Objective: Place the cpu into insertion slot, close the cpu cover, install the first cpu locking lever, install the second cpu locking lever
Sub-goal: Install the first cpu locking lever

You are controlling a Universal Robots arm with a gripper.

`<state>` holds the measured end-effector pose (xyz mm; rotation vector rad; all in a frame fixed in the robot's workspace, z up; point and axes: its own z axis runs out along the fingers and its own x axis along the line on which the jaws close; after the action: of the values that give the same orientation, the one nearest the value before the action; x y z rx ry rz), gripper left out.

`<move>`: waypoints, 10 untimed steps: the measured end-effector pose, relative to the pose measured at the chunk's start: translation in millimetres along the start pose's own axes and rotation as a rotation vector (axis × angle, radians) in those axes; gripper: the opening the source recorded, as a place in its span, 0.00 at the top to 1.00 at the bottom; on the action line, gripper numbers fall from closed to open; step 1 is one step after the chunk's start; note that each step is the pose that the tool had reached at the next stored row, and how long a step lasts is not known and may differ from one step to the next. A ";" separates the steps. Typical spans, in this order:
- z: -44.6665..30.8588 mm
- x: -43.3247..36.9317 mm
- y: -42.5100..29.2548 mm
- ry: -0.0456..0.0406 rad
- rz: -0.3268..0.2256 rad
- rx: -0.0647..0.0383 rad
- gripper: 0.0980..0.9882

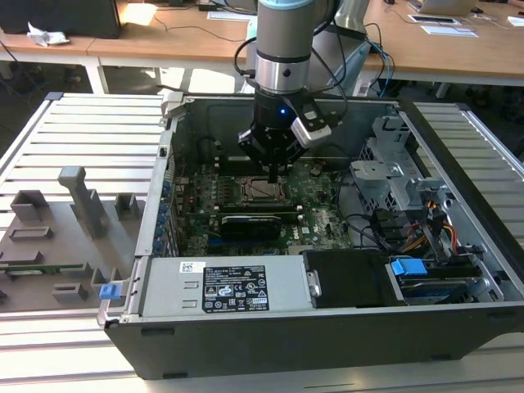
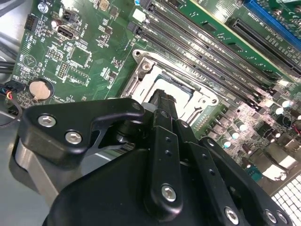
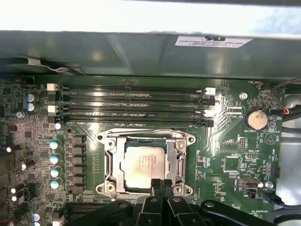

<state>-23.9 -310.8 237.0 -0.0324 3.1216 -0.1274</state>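
Claw (image 3: pixel 161 184) fingertips sit pressed together with nothing between them, hovering above the cpu cover (image 3: pixel 182 155), which lies flat over the insertion slot (image 3: pixel 109 157). Through the cover's window the cpu (image 3: pixel 142 162) shows, seated in the slot with its silver top up. Around the slot spreads the green motherboard (image 3: pixel 230 160), with long memory slots (image 3: pixel 131 101) just beside the cover and a coin battery (image 3: pixel 256 118) further off. In the exterior view the arm (image 1: pixel 281 49) reaches down into the open computer case (image 1: pixel 458 164).
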 end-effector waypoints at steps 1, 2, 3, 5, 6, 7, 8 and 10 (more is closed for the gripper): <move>-0.5 -0.1 0.0 -0.0001 0.000 0.000 0.99; -0.5 0.0 0.0 -0.0002 0.000 0.000 0.99; -0.6 0.0 0.0 0.0000 0.000 0.001 0.99; -0.6 0.0 0.0 -0.0001 0.000 0.001 0.99; -0.6 0.0 0.0 0.0000 0.000 0.001 0.99; -0.6 0.0 0.0 0.0000 0.000 0.001 0.99; -0.6 0.0 0.0 0.0000 0.000 0.001 0.99; -0.6 0.0 0.0 0.0000 0.000 0.001 0.99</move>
<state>-23.9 -310.8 237.7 -0.0324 3.1216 -0.1285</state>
